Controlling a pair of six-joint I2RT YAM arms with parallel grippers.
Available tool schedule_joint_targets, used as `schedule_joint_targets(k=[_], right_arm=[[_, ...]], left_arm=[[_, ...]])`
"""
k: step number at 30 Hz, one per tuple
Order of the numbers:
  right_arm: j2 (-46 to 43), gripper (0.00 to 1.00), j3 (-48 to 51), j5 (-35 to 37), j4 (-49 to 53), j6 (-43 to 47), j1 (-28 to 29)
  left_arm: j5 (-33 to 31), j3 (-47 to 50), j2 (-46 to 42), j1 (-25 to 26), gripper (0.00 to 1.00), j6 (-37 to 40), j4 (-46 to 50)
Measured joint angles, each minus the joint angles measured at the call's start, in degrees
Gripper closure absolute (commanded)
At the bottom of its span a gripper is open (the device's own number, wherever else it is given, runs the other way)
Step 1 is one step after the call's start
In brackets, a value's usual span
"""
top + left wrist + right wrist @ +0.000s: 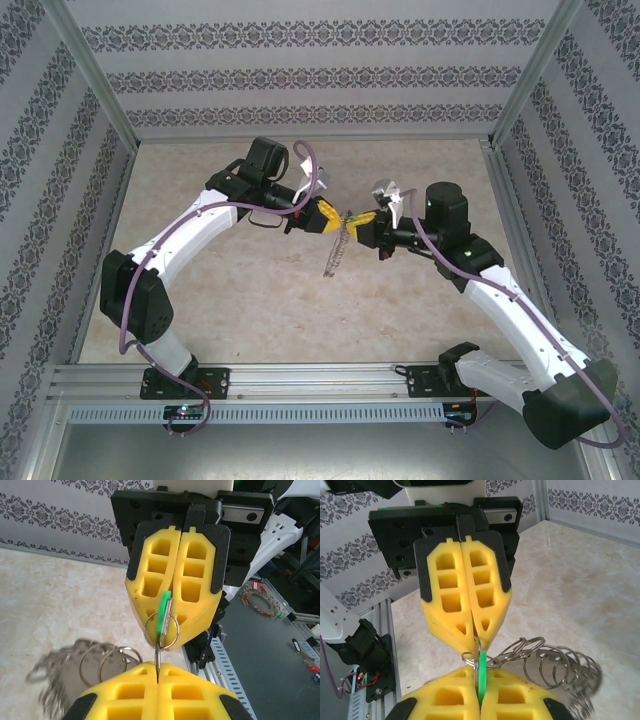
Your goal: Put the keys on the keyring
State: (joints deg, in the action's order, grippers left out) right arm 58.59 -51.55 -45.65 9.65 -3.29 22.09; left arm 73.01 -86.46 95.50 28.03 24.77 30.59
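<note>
1. Left wrist view: the left pincer (157,672) is closed, and a thin silvery piece (157,657) stands up out of the seam between its fingers. I cannot tell if this piece is the blade of the key or a ring seen edge-on.
2. Directly opposite, tip to tip and almost touching, the right pincer (170,642) is closed on the green head of the key (164,610).
3. Between the two tips a small ring (145,630) lies around the key, and the green head crosses its opening. The pictures do not show whether the key is really threaded on the wire.
4. Beside and below the tips hangs the keyring (555,667), a bunch of silvery loops that seems linked to the small ring. It hangs down toward the table (250,300).
5. My judgement of progress: the key and the ring are both picked up and brought together. The threading itself is in hand and not clearly finished.
6. What is left, as I judge it: to slide the key fully onto the ring, to let it go, and to do the same for any further keys.
</note>
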Motion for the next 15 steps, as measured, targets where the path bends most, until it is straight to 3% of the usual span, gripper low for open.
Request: schedule_joint_targets(k=[15], right_arm=[[-1.6,1.0,2.1,0.9,0.8,0.0,-1.0]], left_arm=[[-0.6,0.5,0.0,0.1,1.0,-1.1,-1.1]])
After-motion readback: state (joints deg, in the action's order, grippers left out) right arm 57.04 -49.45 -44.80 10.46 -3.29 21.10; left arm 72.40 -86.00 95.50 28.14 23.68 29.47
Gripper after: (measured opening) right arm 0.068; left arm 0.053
